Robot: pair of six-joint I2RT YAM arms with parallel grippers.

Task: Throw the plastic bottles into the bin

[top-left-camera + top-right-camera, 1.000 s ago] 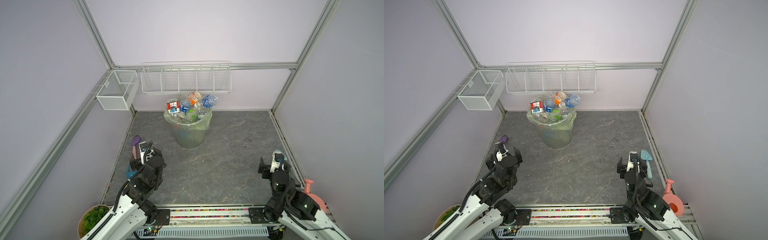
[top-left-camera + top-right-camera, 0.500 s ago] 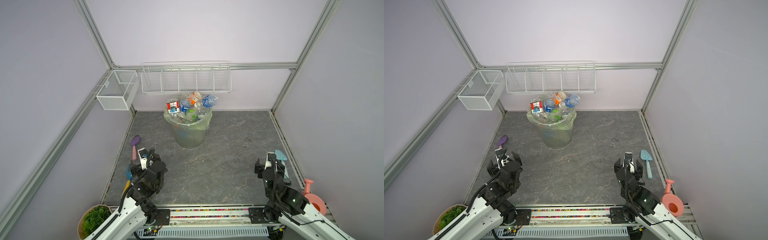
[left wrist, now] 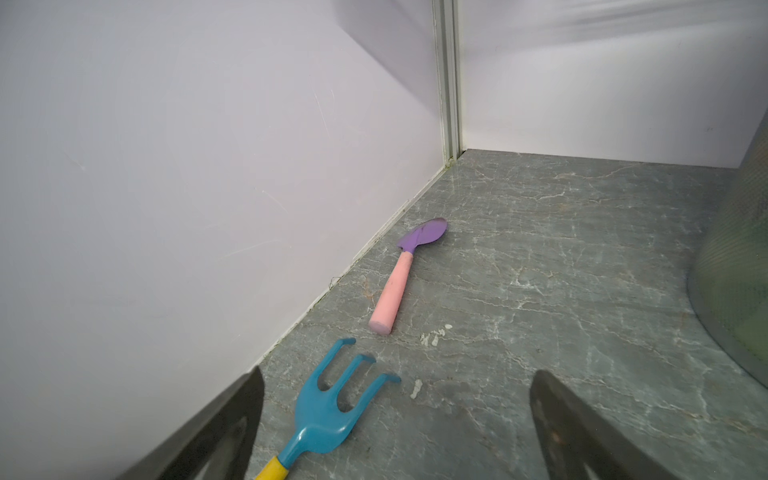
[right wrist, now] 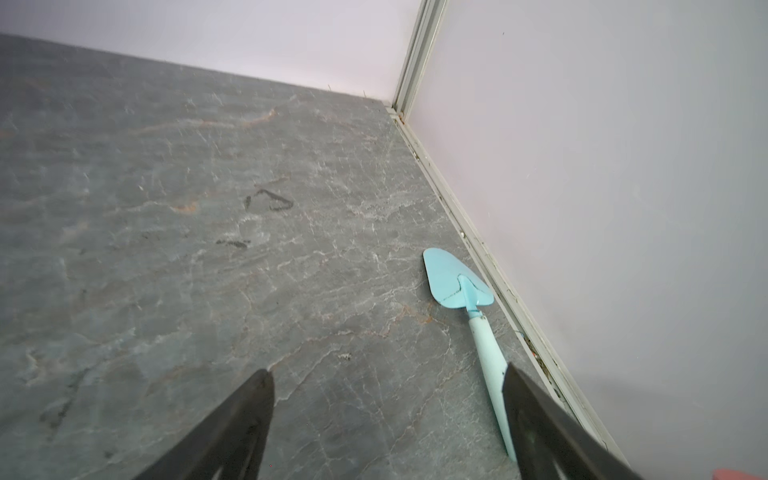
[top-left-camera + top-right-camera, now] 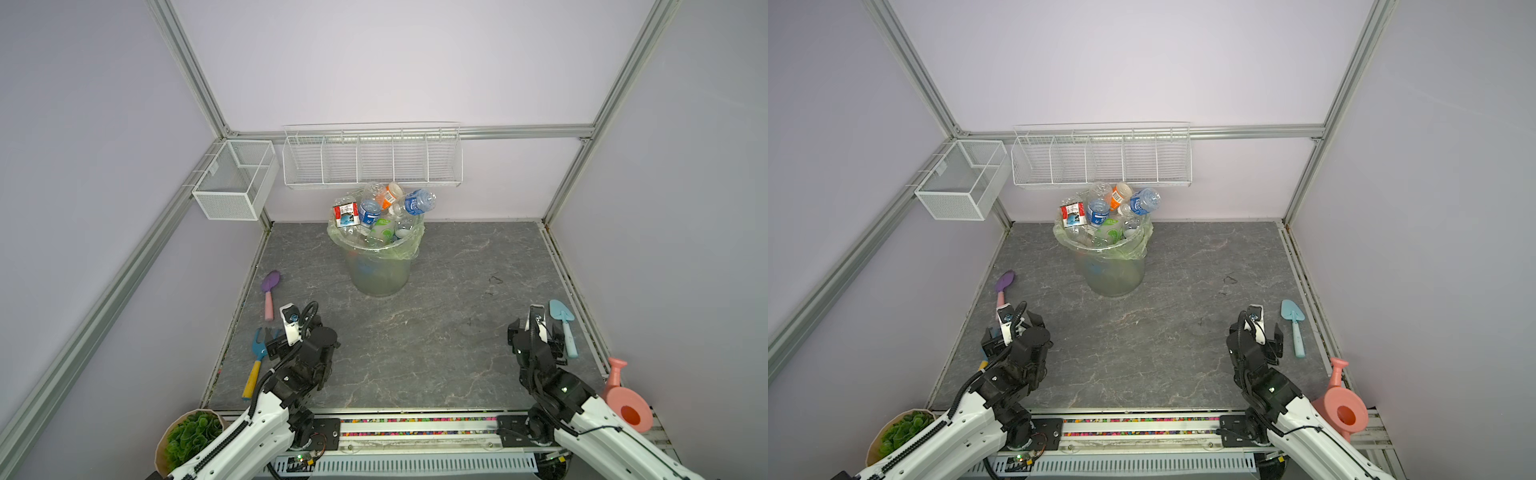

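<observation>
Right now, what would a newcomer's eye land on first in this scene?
The pale-green bin at the back of the floor, with plastic bottles heaped above its rim. Bright toy garden tools lie at the edges: a purple spade and blue rake on the left, a light-blue trowel on the right. The left gripper and right gripper hang open and empty near the front.

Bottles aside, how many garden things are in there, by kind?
Spades: 2, the purple spade and the light-blue spade
Rake: 1
Watering can: 1
Potted plant: 1
Total: 5
</observation>
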